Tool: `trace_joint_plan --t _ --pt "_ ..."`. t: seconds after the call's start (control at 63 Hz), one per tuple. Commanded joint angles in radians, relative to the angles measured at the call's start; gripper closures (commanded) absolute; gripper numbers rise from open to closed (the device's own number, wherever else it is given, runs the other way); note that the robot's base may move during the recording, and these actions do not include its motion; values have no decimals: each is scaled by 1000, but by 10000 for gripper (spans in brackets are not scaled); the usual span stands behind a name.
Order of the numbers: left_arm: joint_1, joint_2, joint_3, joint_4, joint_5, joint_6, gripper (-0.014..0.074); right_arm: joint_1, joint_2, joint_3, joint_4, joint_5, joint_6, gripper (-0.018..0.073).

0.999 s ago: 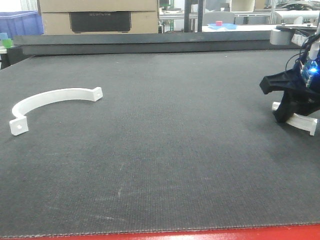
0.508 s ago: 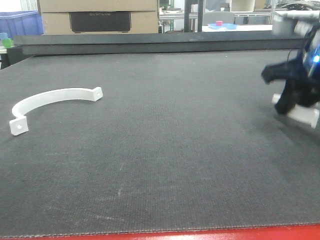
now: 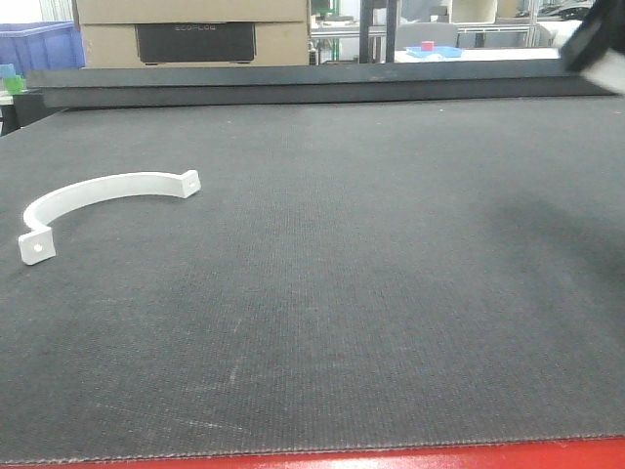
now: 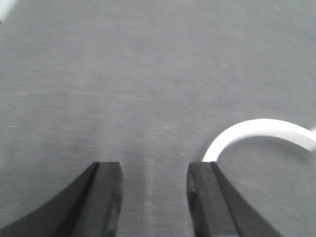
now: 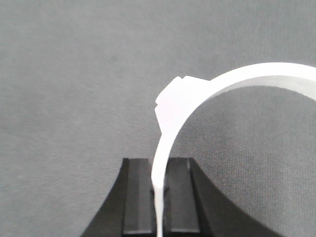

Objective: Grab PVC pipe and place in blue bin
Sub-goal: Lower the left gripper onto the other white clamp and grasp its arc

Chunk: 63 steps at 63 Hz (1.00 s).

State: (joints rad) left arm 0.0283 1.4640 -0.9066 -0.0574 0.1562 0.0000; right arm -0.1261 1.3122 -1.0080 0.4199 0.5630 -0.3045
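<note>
Right hand [image 5: 159,190] clamped on a curved white PVC piece [image 5: 197,94], held up off the desk [image 5: 59,74]; left hand [image 4: 153,197] hangs open and empty beside a second curved piece [image 4: 261,129]; transport step, I'd judge; next: find the blue bin, release over it.

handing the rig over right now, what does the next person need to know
Left gripper: open, empty, over the mat.
Right gripper: shut on one curved PVC piece, held off the mat.
Second curved PVC piece lies on the mat, close to the left gripper.
Done: first piece grasped.
Left to do: drop it in the blue bin, seemingly the one far back left, then probably fetch the second piece.
</note>
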Motion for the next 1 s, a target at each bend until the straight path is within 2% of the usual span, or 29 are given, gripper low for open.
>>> trace_joint_plan --t 0.0,0.174,0.587,0.983 --pt "-28 38 -33 -11 32 0 297 0 -47 -10 11 19 -1 728" --pt "-69 101 -47 -30 32 0 220 0 -89 -10 11 55 -1 728" --pt "-84 240 -48 -30 -2 0 224 0 -99 -10 43 74 -1 728" --pt "-87 301 -80 -30 -35 0 224 0 -99 -10 46 66 -1 728"
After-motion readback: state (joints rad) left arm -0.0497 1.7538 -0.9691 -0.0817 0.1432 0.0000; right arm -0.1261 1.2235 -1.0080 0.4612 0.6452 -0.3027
